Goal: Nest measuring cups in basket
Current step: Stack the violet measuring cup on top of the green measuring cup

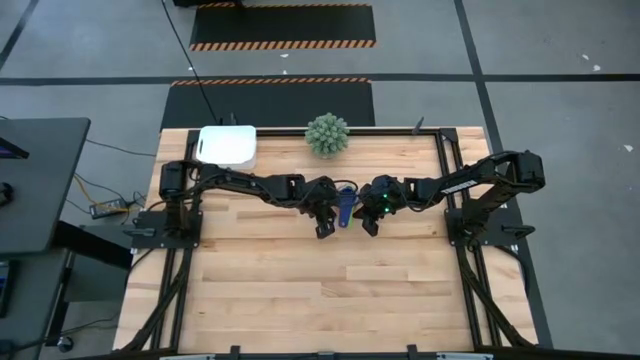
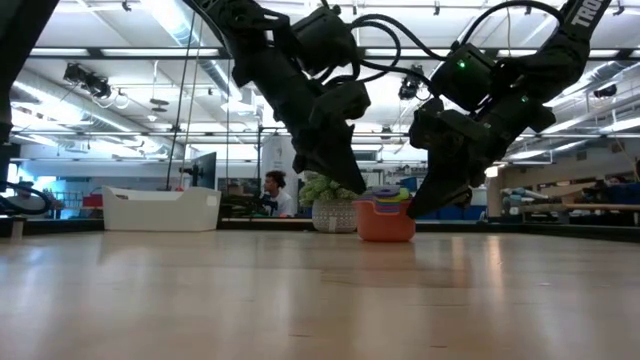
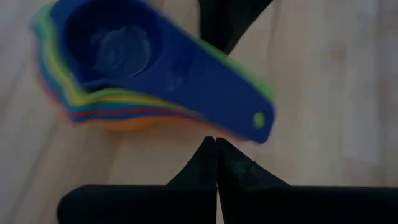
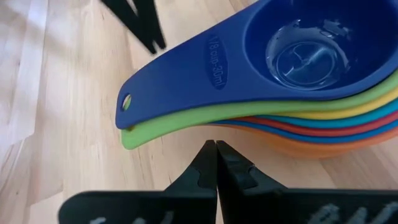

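The measuring cups (image 1: 343, 205) already sit one inside another as a single stack, dark blue on top and orange at the bottom, resting on the bare desk (image 1: 300, 290) near its middle, with their flat handles fanned together. The nesting itself looks done, but the stack is not in the basket (image 1: 227, 146), which stands well apart at the far left corner of the desk. The left gripper (image 1: 325, 228) and the right gripper (image 1: 369, 224) hang just beside the stack, one on each side, each with its fingers pressed together and holding nothing. The next move, as I judge it, calls for one gripper to part its fingers, pinch the bundled handles or the stack's rim, and carry the whole lot to the basket without spilling the upper cups. The spiky green plant (image 1: 327, 134) stands on the far edge between stack and basket, near enough to the carrying path to need clearance.
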{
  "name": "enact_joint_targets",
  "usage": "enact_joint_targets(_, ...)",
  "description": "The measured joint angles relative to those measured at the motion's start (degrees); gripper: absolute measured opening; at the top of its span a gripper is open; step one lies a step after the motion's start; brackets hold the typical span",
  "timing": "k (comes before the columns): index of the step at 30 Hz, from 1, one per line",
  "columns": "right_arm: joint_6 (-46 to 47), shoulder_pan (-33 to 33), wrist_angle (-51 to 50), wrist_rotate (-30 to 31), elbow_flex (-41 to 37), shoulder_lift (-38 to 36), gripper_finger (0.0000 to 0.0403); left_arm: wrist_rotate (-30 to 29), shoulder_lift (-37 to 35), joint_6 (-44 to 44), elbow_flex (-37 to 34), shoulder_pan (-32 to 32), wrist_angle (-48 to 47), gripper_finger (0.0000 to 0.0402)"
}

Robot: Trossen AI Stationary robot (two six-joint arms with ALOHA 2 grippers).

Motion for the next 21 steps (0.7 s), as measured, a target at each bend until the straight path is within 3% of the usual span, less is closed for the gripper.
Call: enact_joint_targets(21,0.0,0.0,0.5,0.0,-0.1,0.0,0.0,1.4,4.1,-1.7,0.0,0.3,8.4,0.0)
